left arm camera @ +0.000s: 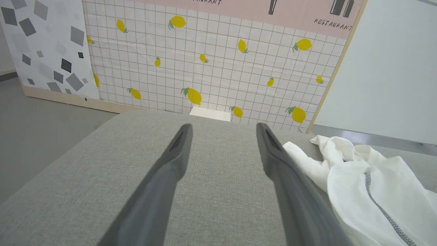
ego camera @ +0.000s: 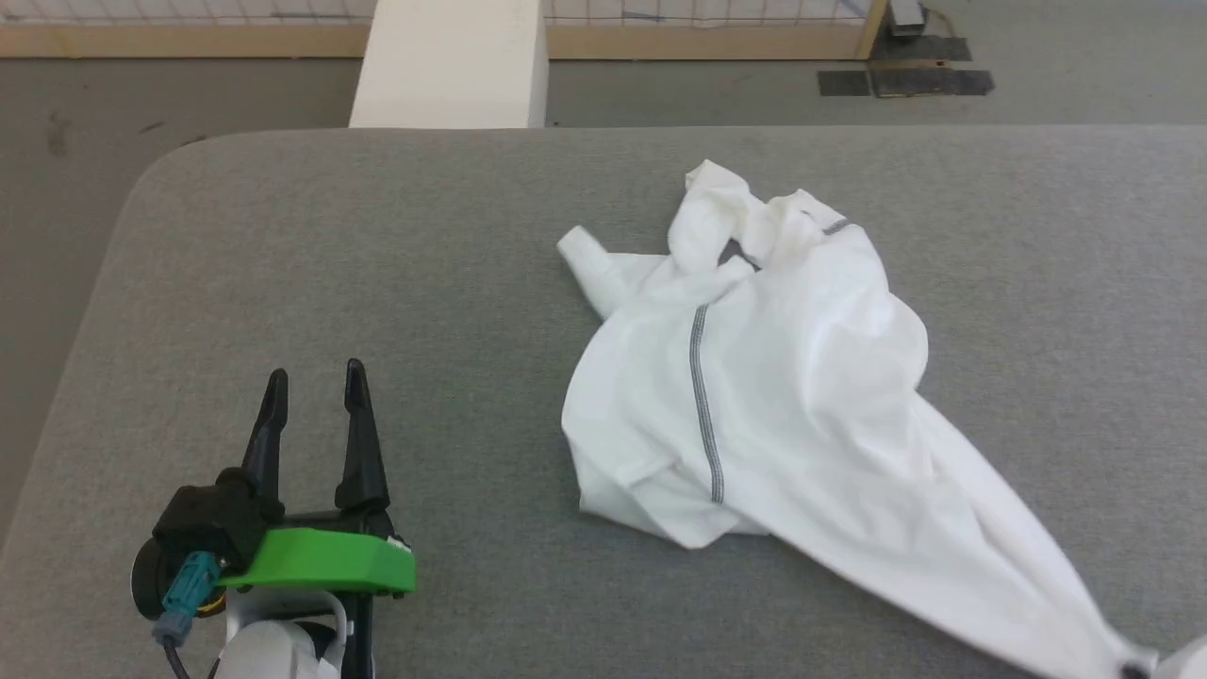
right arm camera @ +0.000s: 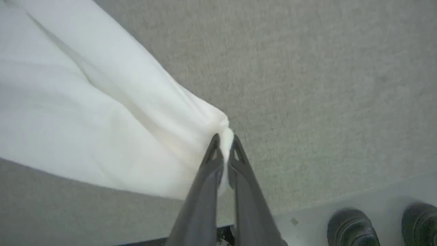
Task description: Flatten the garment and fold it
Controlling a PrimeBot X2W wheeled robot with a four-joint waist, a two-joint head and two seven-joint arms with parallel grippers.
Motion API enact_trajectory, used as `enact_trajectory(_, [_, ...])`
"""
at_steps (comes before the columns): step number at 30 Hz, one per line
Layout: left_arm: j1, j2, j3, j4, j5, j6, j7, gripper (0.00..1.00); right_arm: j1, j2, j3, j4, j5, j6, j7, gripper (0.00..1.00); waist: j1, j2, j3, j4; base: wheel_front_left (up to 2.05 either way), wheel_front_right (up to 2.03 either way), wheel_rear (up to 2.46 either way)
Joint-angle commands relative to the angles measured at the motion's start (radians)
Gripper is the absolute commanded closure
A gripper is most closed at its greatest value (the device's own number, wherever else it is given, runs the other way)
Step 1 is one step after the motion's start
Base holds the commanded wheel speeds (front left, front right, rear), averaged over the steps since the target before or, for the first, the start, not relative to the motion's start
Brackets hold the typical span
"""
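The garment lies crumpled on the right half of the grey padded table. You can see a dark grey stitched seam running from near to far along its left part. A sleeve end pokes out toward the far left. From this heap a long tail of cloth is drawn out toward the table's near right corner, narrowing almost to a point.

At that point you have the right gripper. Its two dark fingers are pressed together with a thin pinch of white fabric squeezed between the tips, so it is clamped on the garment's edge. The cloth fans out wide to the left of the tips in the right wrist view, and bare grey table lies to their right.

Your left gripper sits over the near left part of the table, apart from the garment. Its fingers are spread wide and point toward the far side, with nothing between them. Whether it touches the table I cannot tell.

Past the far edge, a white box stands on the floor before a lemon-patterned tiled wall.
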Motion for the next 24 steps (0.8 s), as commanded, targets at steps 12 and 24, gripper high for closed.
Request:
enact_trajectory(12, [-0.085, -0.003, -0.063, 0.017, -0.061, -0.037, 0.140, 0.00, -0.167, 0.001, -0.065, -0.018, 0.045, -0.001, -0.351, 0.00, 0.0000, -0.0001, -0.011, -0.034, 0.00, 0.00, 0.00])
enact_trajectory(24, [-0.319, 0.003, -0.264, 0.187, -0.108, -0.048, 0.798, 0.00, -0.332, 0.001, -0.022, 0.152, -0.007, -0.001, -0.612, 0.00, 0.0000, -0.0001, 0.031, -0.070, 0.00, 0.00, 0.00])
